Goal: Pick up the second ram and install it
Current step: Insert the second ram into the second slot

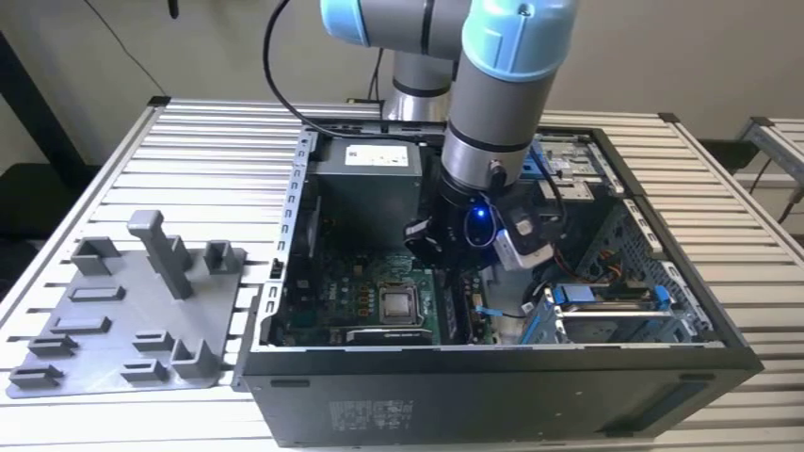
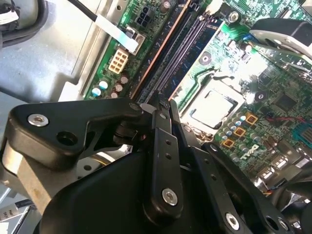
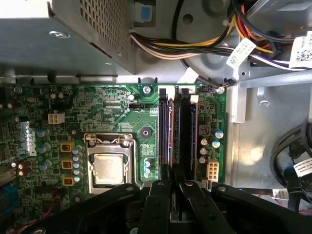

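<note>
The second ram is a long dark strip with a coppery edge. It stands along the memory slot nearer the processor on the green motherboard. My gripper is down inside the open computer case, at the near end of that strip, with its fingers drawn together on the strip's end. In the second wrist view the same strip runs away from the gripper. In the exterior view the gripper sits low over the board, right of the processor.
A second dark slot lies alongside. The grey power-supply box and a bundle of cables crowd the far end of the slots. A light-grey holder plate with posts lies outside the case on the slatted table.
</note>
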Controlling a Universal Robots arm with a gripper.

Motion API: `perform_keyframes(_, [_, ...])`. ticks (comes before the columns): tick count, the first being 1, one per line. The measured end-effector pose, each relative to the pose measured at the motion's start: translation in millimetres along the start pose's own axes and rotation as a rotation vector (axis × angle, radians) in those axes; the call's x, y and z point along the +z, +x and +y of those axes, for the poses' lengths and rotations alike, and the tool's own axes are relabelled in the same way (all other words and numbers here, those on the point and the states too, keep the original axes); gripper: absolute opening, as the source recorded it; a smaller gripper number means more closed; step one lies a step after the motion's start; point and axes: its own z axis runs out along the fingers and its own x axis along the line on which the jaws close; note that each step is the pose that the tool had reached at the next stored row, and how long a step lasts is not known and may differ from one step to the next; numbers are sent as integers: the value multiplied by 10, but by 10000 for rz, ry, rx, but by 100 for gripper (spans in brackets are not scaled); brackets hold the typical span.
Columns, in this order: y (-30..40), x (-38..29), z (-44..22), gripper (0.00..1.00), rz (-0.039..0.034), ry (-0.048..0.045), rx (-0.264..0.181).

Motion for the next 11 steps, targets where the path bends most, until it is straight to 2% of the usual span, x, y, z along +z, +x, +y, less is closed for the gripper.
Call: perform_keyframes(11, [-4, 11, -4, 14, 0, 6, -25])
